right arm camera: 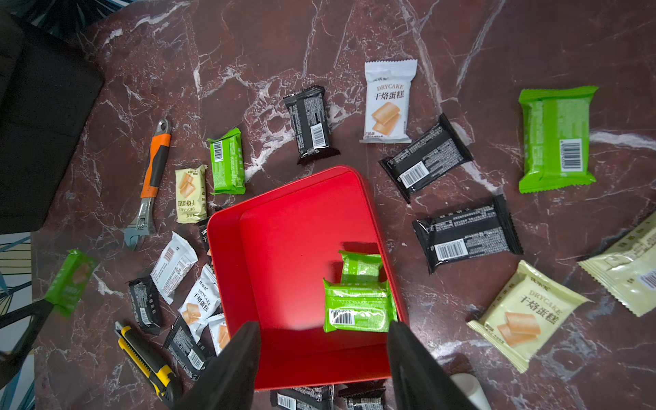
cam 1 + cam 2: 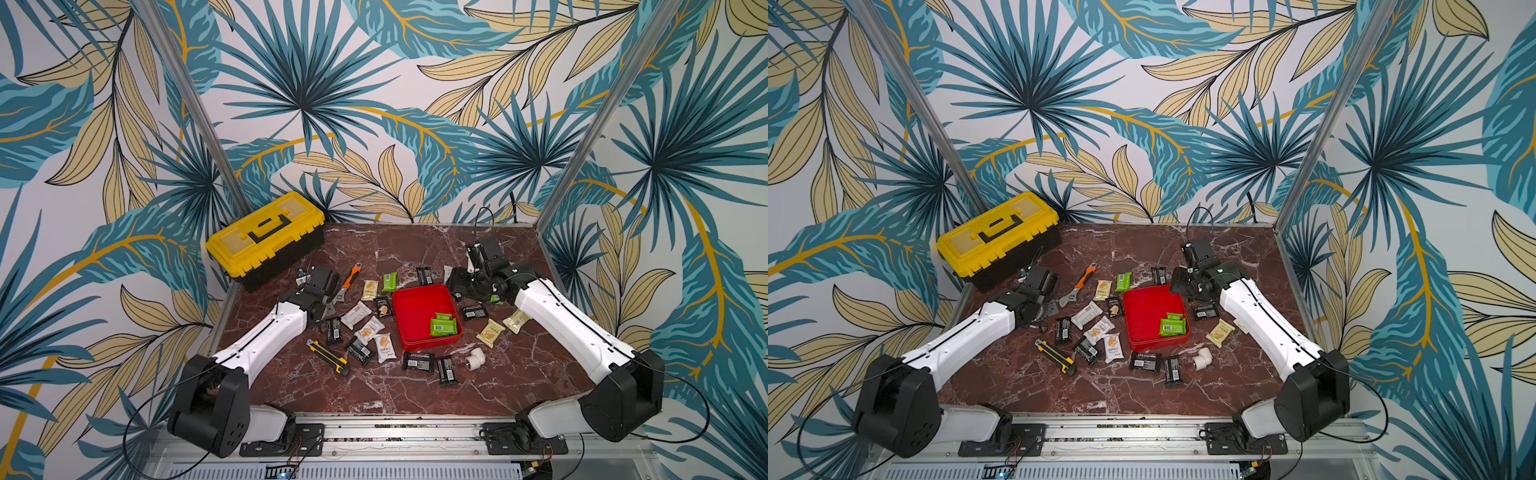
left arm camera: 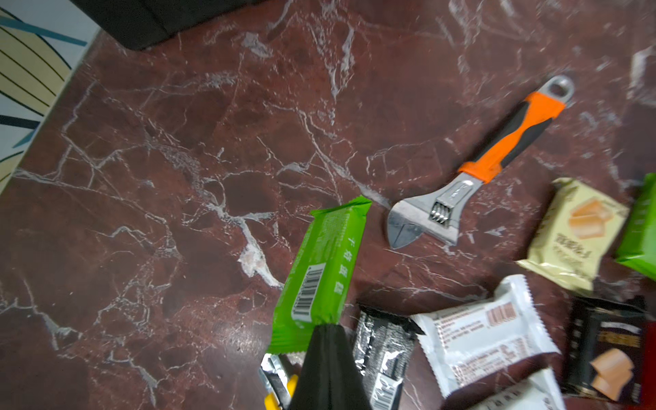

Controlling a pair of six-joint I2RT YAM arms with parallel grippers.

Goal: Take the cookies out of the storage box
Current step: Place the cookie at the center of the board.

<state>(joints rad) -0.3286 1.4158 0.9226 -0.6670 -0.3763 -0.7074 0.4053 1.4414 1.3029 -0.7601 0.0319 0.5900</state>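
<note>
Pinching a green packet (image 3: pixel 321 269) by one short end, the left gripper (image 3: pixel 328 337) is holding it with fingers fully closed on the wrapper. The packet is pointing away from the fingers, barcode side facing the wrist camera. It is hanging over bare marble table (image 3: pixel 177 159) near the head of the orange-handled wrench (image 3: pixel 479 167). I cannot tell whether its far end is touching the table.

The right gripper (image 1: pixel 321 328) is hovering over one edge of the red tray (image 1: pixel 284 248). Its fingers (image 1: pixel 241 355) are standing wide apart and gripping nothing.

The red tray is sitting near the middle of the table in both top views (image 2: pixel 409 307) (image 2: pixel 1142 307), between the two arms. Two green cookies are lying inside it, one (image 1: pixel 358 307) overlapping the other (image 1: pixel 360 266), tucked against the wall on the right arm's side.

The other cookies are lying scattered on the marble around the tray:
- A cluster of white and black packets (image 2: pixel 365 332) is lying on the left arm's side, between the tray and the yellow utility knife (image 2: pixel 328 356).
- Two black packets (image 2: pixel 417 360) are lying in front of the tray, near the white pipe elbow (image 2: pixel 473 358).
- Cream packets (image 2: pixel 490 332) are lying beside the right arm.
- A green (image 2: pixel 390 281) and a cream packet (image 2: pixel 370 289) are lying beyond the tray, near the wrench.

The yellow toolbox (image 2: pixel 266 237) is sitting at the far left corner, lid down.
</note>
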